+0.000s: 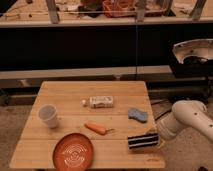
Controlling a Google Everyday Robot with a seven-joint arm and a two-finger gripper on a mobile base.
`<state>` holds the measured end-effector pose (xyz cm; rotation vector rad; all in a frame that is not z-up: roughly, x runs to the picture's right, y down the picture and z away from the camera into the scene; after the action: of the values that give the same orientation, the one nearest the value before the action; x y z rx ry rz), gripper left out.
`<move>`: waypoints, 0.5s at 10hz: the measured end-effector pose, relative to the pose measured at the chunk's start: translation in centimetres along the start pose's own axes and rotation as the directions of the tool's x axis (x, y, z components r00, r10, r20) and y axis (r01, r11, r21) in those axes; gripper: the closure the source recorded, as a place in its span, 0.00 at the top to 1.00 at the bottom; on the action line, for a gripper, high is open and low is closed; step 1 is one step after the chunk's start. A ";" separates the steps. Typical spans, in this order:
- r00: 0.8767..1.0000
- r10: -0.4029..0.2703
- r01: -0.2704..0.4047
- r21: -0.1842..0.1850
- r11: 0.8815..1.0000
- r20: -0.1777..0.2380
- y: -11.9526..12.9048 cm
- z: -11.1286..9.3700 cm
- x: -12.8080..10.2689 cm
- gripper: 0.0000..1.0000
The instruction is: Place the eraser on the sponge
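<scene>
Five bystanders, left half: white cup (48, 116), orange plate (73, 151), small white ball (84, 102), carrot (96, 129), printed white packet (101, 102). None of them lies between my load and its target.
Table (60, 90): wooden slats. The two task things are at its right side.
Sponge (136, 115): light blue, flat on the wood, right of the carrot, with nothing on it.
Eraser (143, 140): black with white stripes, near the front right corner, just in front of the sponge and not on it. Its right end is tipped a little higher than the left.
Step, as I judge it: carrying the eraser over onto the sponge. I'd keep the low left end clear of the wood and level the block. The pad is the smaller, so I'd centre the block over it and lower gently so the soft pad isn't shoved aside.
Gripper (157, 137): the gripper sits at the eraser's right end, by the table's right edge. Its fingers are part open at that end and touch nothing else I can see.
</scene>
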<state>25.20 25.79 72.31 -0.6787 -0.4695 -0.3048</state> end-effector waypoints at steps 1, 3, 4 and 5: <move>1.000 -0.003 0.003 0.007 1.000 -0.002 -1.0 -0.4 0.2 0.43; 1.000 -0.010 0.010 0.005 1.000 -0.007 -2.4 -0.9 0.4 0.22; 1.000 -0.009 0.009 0.006 1.000 -0.006 -3.0 -1.3 0.4 0.12; 1.000 -0.005 0.005 0.006 1.000 -0.005 -3.4 -1.8 0.6 0.04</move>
<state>24.87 22.00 73.18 -0.6706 -0.4669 -0.3091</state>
